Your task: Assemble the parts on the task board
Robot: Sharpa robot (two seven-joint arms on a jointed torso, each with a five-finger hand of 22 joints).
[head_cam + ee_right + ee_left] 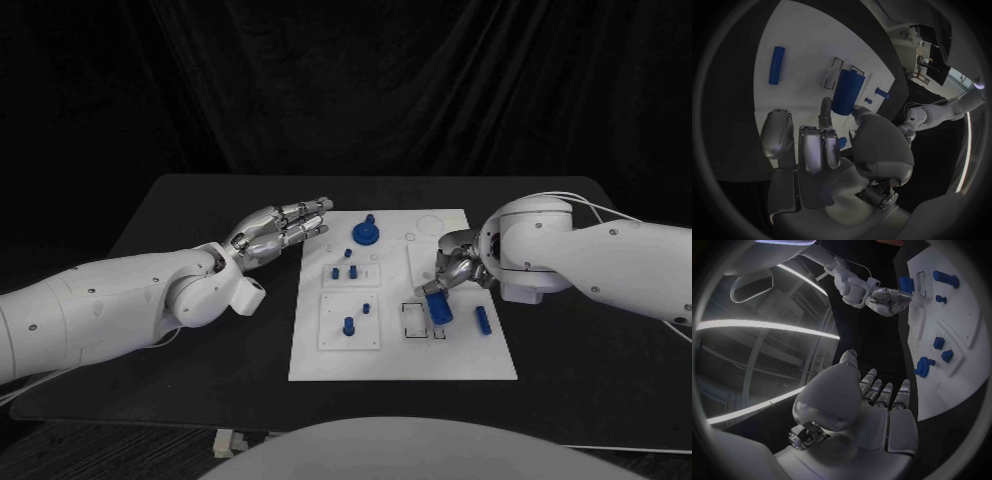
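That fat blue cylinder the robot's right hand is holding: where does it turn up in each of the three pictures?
Head view: the blue cylinder sits right of centre, at the right hand, over the task board.
Left wrist view: blue cylinder near the top, beside that hand.
Right wrist view: blue cylinder at centre, above the fingers.
Shared landmark in the head and right wrist views: the slim blue rod lying nearby.

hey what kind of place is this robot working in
Probably a robotics lab or demo booth: a black table backed by dark drapes, a white task board with small blue parts, and strip lights overhead in the left wrist view.
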